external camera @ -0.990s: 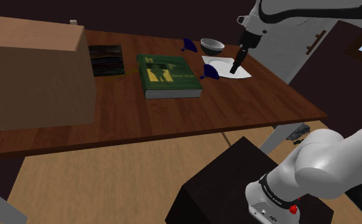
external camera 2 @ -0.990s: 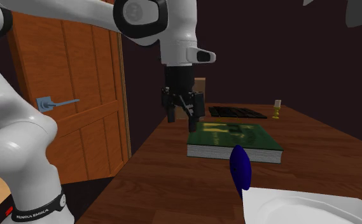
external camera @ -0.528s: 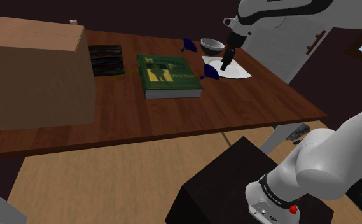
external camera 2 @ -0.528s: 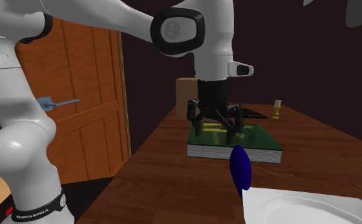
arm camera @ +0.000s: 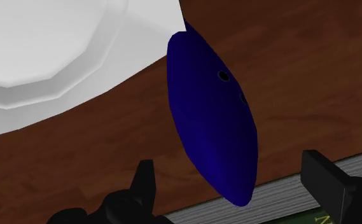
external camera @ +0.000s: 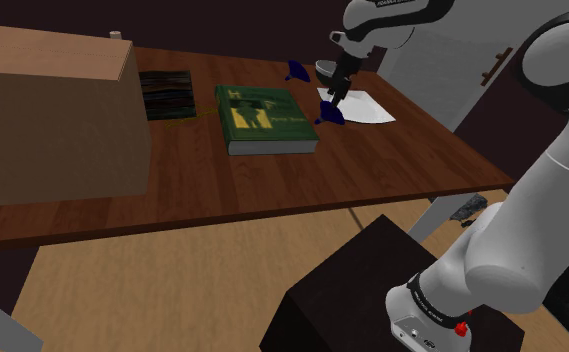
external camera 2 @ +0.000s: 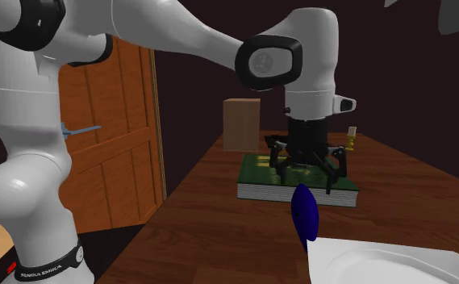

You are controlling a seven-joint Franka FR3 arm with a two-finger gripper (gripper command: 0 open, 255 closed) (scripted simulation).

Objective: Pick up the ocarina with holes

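Note:
The ocarina (arm camera: 211,114) is a dark blue pointed oval with small round holes. It rests on the wooden table (external camera: 402,160), between the white plate (external camera: 364,108) and the green book (external camera: 264,118), touching the plate's corner. In the wrist view my gripper (arm camera: 231,175) is open, with the ocarina's nearer tip between its two black fingers and not touched by them. The shoulder view puts my gripper (external camera: 334,97) just above the ocarina (external camera: 332,115). From the second exterior view, my gripper (external camera 2: 306,179) hangs spread behind the ocarina (external camera 2: 302,211), in front of the book (external camera 2: 256,192).
A second dark blue piece (external camera: 295,71) lies farther back beside a grey bowl (external camera: 327,68). A large brown box (external camera: 52,110) stands at the shoulder view's left, with a flat black thing (external camera: 165,93) next to it. A wooden door (external camera 2: 98,121) lies beyond the table.
The arm has swung toward the shoulder view's left, from my side of the plate to above the ocarina. The fingers have stayed open.

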